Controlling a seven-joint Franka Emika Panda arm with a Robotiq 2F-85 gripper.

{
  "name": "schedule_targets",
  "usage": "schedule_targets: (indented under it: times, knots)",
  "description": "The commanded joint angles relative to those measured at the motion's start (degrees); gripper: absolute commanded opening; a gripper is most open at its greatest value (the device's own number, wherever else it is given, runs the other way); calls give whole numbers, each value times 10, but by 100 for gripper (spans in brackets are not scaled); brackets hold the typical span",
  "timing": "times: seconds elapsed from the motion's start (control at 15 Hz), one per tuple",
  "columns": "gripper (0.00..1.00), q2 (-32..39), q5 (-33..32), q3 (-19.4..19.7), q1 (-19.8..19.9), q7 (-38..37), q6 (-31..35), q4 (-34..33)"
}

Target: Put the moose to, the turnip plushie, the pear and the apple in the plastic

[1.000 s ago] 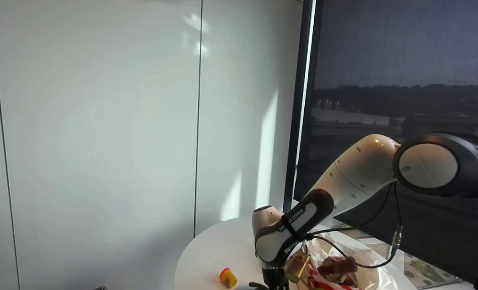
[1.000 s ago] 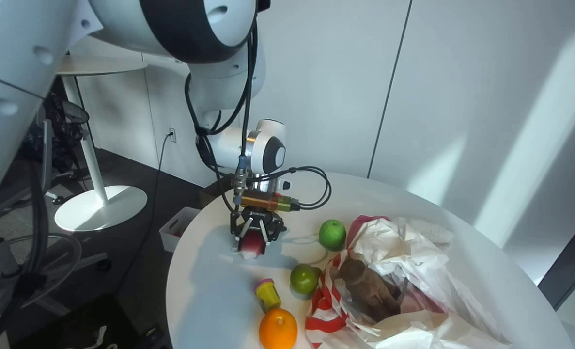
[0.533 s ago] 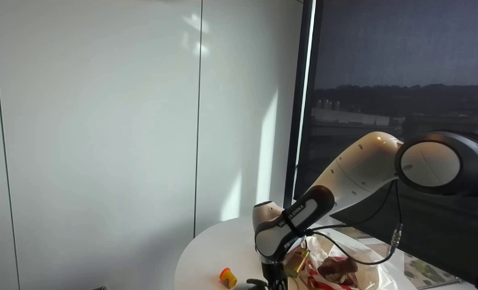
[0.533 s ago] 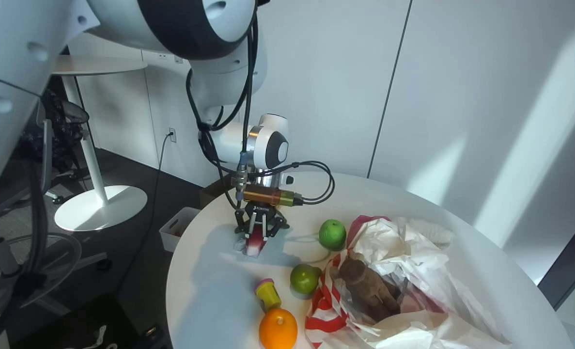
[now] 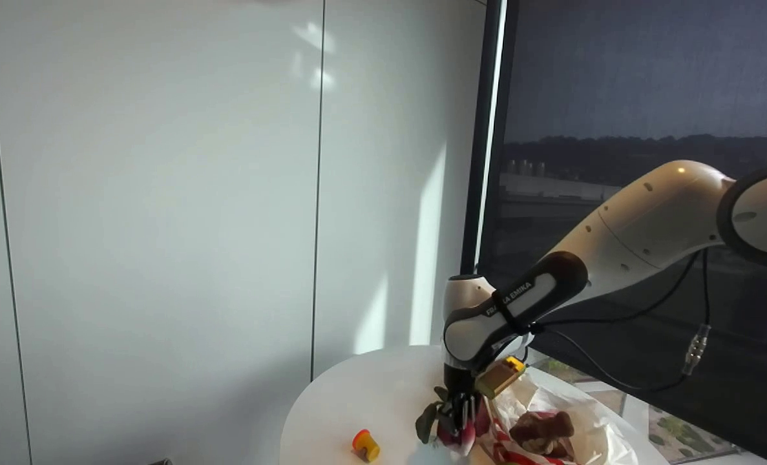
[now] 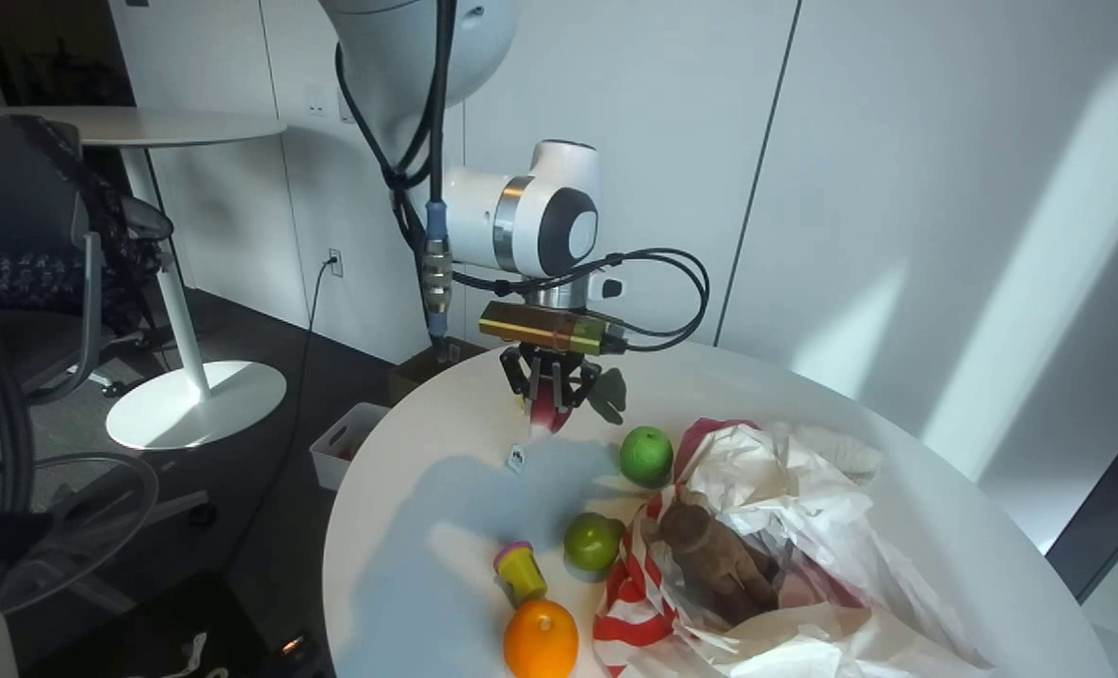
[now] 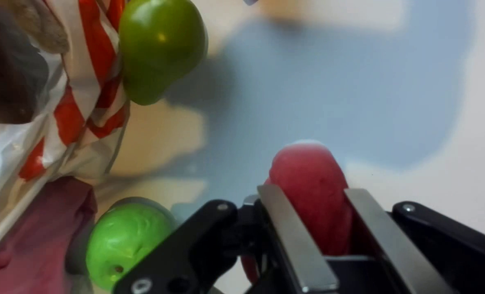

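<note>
My gripper [image 7: 314,192] is shut on the turnip plushie [image 7: 311,183], a red body with a whitish tip pointing down. In an exterior view the gripper [image 6: 549,405] holds it above the table, its green leaves [image 6: 607,395] sticking out sideways. The plastic [image 6: 785,480] is a crumpled whitish bag with red stripes, lying with its mouth open. Inside it rests the brown moose toy [image 6: 719,556]. Against the bag's striped edge sits the green pear [image 7: 156,45]. The bright green apple [image 7: 126,241] stands on the table close to the bag, near the gripper's side.
An orange [image 6: 541,640] and a small yellow tub [image 6: 522,572] are on the round white table [image 6: 398,565] near the pear. Dark pink cloth [image 7: 42,241] shows at the bag's edge, by the apple. A small white tag [image 6: 516,459] appears below the turnip.
The jaws have shut on the turnip plushie. Gripper and plushie have risen from the table and shifted toward the apple's side. The fruits, tub and bag have stayed put.
</note>
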State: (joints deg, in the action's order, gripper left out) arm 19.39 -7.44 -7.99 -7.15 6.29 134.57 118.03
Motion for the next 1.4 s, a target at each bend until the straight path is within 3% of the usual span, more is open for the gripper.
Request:
schedule_targets:
  times: [0.0, 0.4, 0.67, 1.0, 1.33]
  knots:
    - [13, -114, 29, 19, 23, -33, 49, 94]
    - [13, -238, 79, 67, 65, -60, 106, 196]
    - [13, -263, 91, 100, 93, -97, 129, 206]
    - [13, -220, 79, 120, 123, -181, 171, 170]
    - [14, -115, 54, 132, 132, -244, 170, 104]
